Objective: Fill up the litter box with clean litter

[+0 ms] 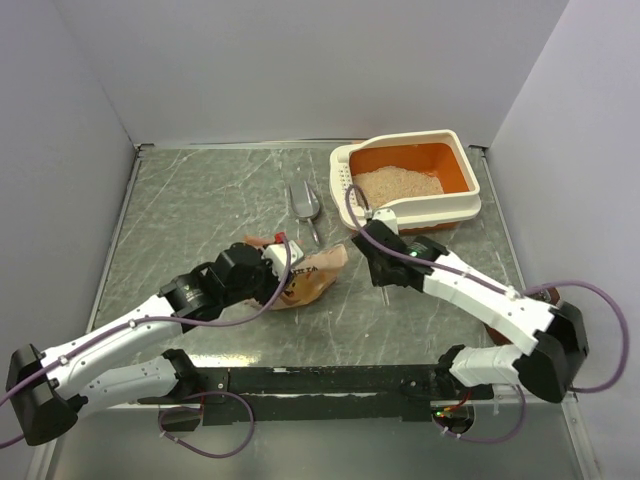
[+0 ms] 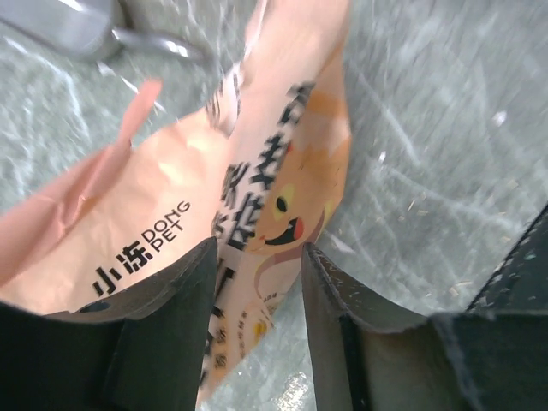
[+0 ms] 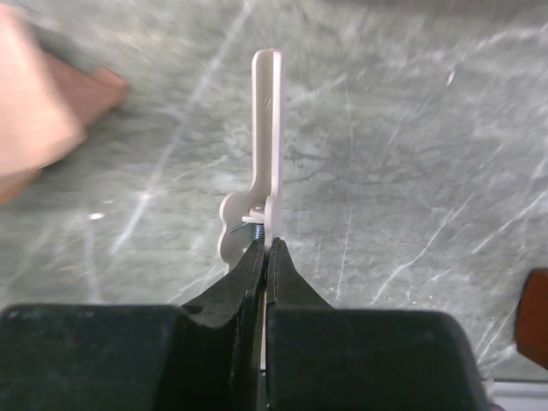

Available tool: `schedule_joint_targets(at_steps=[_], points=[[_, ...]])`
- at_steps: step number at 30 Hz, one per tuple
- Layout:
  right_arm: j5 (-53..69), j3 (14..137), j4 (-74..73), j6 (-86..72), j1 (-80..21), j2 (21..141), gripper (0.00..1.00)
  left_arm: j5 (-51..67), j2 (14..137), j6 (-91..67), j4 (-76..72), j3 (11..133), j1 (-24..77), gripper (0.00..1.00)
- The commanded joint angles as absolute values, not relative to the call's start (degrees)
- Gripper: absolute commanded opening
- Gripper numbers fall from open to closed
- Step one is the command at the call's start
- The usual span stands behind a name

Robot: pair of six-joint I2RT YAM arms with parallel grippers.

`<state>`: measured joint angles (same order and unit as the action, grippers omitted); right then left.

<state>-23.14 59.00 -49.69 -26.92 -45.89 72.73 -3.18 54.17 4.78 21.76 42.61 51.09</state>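
Observation:
The litter box, cream rim and orange basin, stands at the back right with clean litter piled in its near half. A tan-orange printed bag stands on the table's middle. My left gripper is over the bag's left end. In the left wrist view its jaws stand apart, with the bag's printed edge running between them. My right gripper hangs just in front of the litter box. It is shut on a thin beige spring clip that sticks out ahead of it.
A grey metal scoop lies on the table left of the litter box, behind the bag; it also shows blurred in the left wrist view. A dark red-brown object sits near my right arm. Grey walls enclose the table.

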Motion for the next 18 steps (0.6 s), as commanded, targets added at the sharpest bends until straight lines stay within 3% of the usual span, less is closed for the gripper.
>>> schedule_joint_targets(at_steps=[1,7,11,18], points=[[-22.9,64.7,-52.8,-23.2,-46.6,65.3,0.00,-3.9,54.3,2.1,27.1,51.7,51.3,0.49],[-9.1,67.8,-44.6,-17.1,-47.1,56.3,0.00,-4.7,53.8,-1.7,28.1,57.2,51.5,0.50],[7.2,68.9,-37.9,-15.3,-47.2,51.3,0.00,1.1,52.9,-5.2,24.4,57.9,51.5,0.50],[25.2,68.9,-30.5,-15.6,-47.2,46.0,0.00,12.7,47.3,-12.6,13.6,55.9,51.4,0.52]])
